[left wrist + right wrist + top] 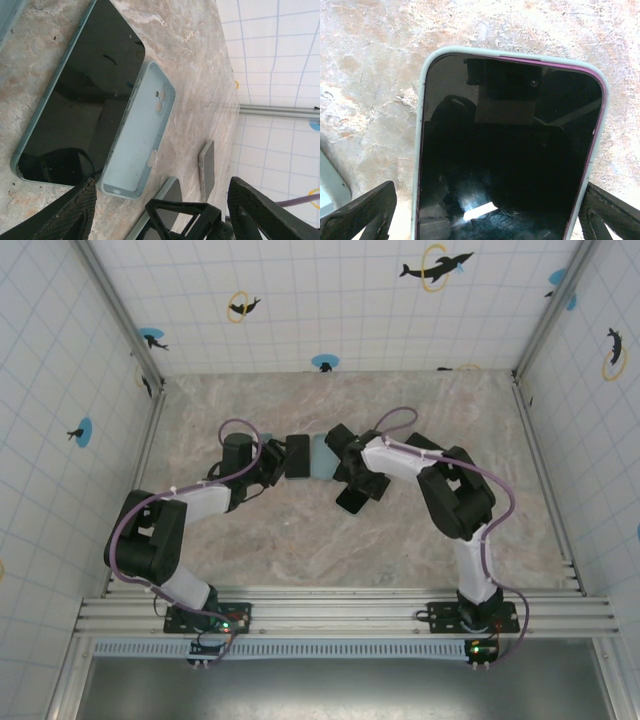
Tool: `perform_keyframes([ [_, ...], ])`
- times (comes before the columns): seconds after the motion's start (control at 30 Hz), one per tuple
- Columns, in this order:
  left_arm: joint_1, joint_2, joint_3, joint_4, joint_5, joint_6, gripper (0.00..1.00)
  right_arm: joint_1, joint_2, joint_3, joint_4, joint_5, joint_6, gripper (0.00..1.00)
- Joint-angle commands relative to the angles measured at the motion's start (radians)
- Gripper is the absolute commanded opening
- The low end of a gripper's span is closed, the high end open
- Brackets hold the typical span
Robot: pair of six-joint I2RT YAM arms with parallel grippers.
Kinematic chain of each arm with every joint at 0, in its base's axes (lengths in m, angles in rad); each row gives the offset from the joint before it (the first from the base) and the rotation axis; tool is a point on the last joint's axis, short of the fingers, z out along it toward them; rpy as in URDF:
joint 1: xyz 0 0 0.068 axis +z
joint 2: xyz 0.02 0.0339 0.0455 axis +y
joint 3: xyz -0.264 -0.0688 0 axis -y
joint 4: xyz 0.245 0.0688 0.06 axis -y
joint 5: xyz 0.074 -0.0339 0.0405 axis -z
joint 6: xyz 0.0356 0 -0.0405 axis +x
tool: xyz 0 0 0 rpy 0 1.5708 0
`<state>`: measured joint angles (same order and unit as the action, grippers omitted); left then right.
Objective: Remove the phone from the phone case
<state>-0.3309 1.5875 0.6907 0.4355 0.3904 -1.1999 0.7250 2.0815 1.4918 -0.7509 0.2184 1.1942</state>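
Although the right gripper (pixel 487 202) is spread wide just above the marbled table (pixel 370 60), it grips nothing: the phone (pixel 510 150) lies flat between its two fingers (pixel 362 212), black screen up, seated in its pale phone case (pixel 420 125) with a purple line along the rim. The phone's top end reaches out beyond the fingertips. One finger stands clear of the case edge; the other sits just beside it, and whether it touches I cannot tell. Seen from above, this phone is the thing on the table nearest the arm bases. Farther out, the left gripper (pixel 162 192) is likewise spread wide and holds nothing. Ahead of its fingers and off to one side lies a second phone (pixel 80 100), screen up in a teal case. Tight against one long side of it lies an empty pale blue case (pixel 140 140), camera cut-outs showing; from above, both lie between the two grippers. Beyond them rises the tiled back wall (pixel 330 300)
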Motion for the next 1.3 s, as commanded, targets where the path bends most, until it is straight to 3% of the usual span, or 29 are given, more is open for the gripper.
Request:
perform_keyframes([
  [0.0, 0.010, 0.006, 0.001, 0.034, 0.025, 0.029, 0.71, 0.006, 0.073, 0.044, -0.070, -0.031, 0.061, 0.90],
  [0.13, 0.018, 0.008, 0.002, 0.040, 0.031, 0.028, 0.71, 0.012, 0.065, 0.020, -0.103, -0.030, 0.082, 0.81],
  [0.4, 0.022, 0.020, 0.000, 0.052, 0.042, 0.025, 0.71, 0.009, 0.054, -0.039, -0.141, -0.064, 0.117, 0.82],
  [0.63, 0.022, 0.030, -0.003, 0.063, 0.048, 0.025, 0.71, 0.005, 0.026, -0.075, -0.131, -0.097, 0.145, 0.88],
  [0.97, 0.020, 0.041, -0.006, 0.076, 0.060, 0.023, 0.71, 0.003, 0.020, -0.091, -0.060, -0.189, 0.203, 0.87],
  [1.03, 0.020, 0.042, -0.006, 0.078, 0.062, 0.022, 0.71, 0.006, 0.033, -0.065, -0.080, -0.146, 0.193, 0.88],
  [1.27, 0.021, 0.038, -0.006, 0.078, 0.062, 0.023, 0.71, -0.013, 0.036, -0.118, -0.057, -0.127, 0.184, 0.79],
])
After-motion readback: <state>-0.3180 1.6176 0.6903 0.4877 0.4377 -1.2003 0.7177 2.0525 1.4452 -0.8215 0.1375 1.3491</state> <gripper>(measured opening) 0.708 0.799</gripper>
